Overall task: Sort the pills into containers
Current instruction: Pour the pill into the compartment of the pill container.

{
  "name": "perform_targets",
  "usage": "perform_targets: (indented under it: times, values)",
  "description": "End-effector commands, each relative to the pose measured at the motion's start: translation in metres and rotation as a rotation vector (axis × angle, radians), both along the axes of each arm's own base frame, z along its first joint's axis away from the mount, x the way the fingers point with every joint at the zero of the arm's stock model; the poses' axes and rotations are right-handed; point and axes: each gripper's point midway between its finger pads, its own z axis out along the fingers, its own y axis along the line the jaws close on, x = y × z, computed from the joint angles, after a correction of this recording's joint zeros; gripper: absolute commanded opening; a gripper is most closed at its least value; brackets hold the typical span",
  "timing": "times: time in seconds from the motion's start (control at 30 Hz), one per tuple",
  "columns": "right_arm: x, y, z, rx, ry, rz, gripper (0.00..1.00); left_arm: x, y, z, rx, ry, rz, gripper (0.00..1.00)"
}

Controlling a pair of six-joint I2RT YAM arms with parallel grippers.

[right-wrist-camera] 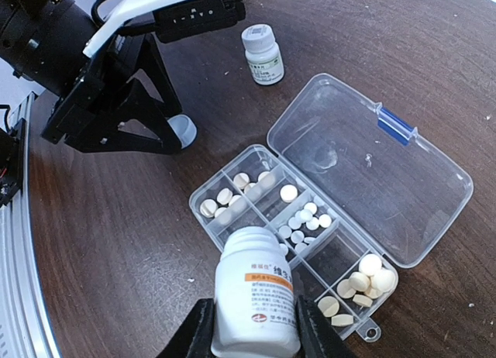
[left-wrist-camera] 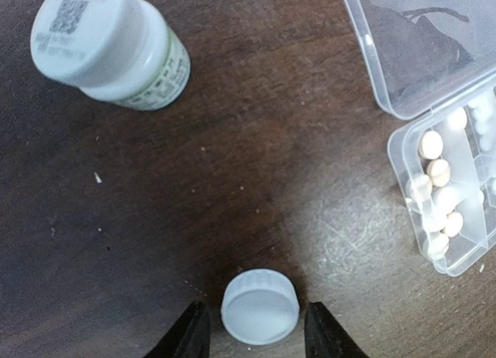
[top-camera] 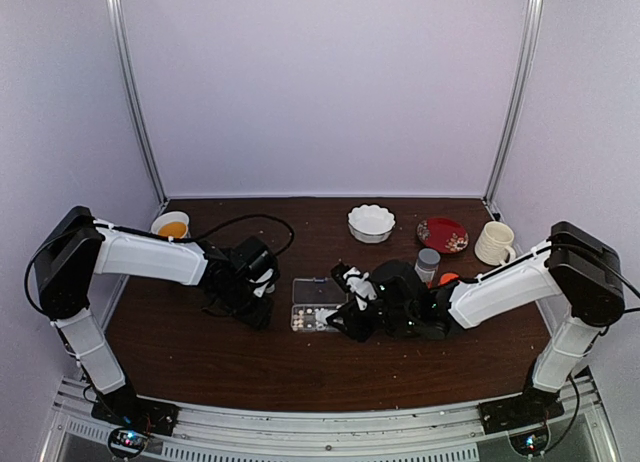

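- White plastic fills my right gripper [right-wrist-camera: 256, 331]. Its two fingers are clamped on the body of a small white bottle [right-wrist-camera: 256, 292], tipped so that its far end hangs over the organizer box [right-wrist-camera: 225, 174]. I judge that I hold it this way to drop its contents into one compartment and no other.
- The bottle's label carries an orange band and Chinese characters beginning "维生". The smaller print below is too fine to read.
- Just past the bottle lie the pills [right-wrist-camera: 298, 218]. Small white ones sit in a middle compartment, and larger cream ones fill two of the end compartments. The compartment right beside the bottle looks bare.
- The box's clear lid [right-wrist-camera: 364, 164], with a blue clasp [right-wrist-camera: 397, 125], lies folded flat on the table, so every compartment is open from above.
- My left gripper [left-wrist-camera: 258, 335] has its jaws apart, one finger on each side of a loose white cap [left-wrist-camera: 260, 306] on the dark wooden table [left-wrist-camera: 232, 156]. A thin gap shows on both sides, so it grips nothing. The cap probably belongs to the tipped bottle and sits clear of the box.
- Farther out stands a second bottle [left-wrist-camera: 108, 44], capped, with a QR code on its top. Its green-edged label is too small to read.
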Motion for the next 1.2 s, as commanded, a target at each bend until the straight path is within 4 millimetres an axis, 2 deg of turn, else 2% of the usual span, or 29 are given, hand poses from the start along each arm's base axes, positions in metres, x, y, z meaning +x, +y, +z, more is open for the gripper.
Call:
perform_targets:
  times: [0.0, 0.03, 0.27, 0.43, 0.87, 1.17]
  values:
    - [0.000, 0.000, 0.012, 0.047, -0.036, -0.012, 0.00, 0.005, -0.006, 0.004, -0.002, -0.020, -0.008, 0.45]
    - [0.000, 0.000, 0.007, 0.012, -0.020, -0.004, 0.00, 0.005, -0.006, 0.004, -0.002, -0.021, -0.006, 0.45]
    - [-0.001, -0.002, 0.006, 0.039, -0.029, -0.010, 0.00, 0.006, -0.007, 0.005, -0.007, -0.023, -0.005, 0.44]
    - [-0.002, -0.006, 0.011, 0.077, -0.051, -0.021, 0.00, 0.006, -0.007, 0.005, -0.010, -0.022, -0.004, 0.37]
    - [-0.006, -0.008, 0.033, 0.208, -0.113, -0.009, 0.00, 0.004, -0.006, 0.008, -0.014, -0.026, -0.004, 0.22]
    - [-0.008, -0.012, 0.049, 0.294, -0.162, -0.013, 0.00, 0.004, -0.007, 0.014, -0.030, -0.035, -0.004, 0.16]
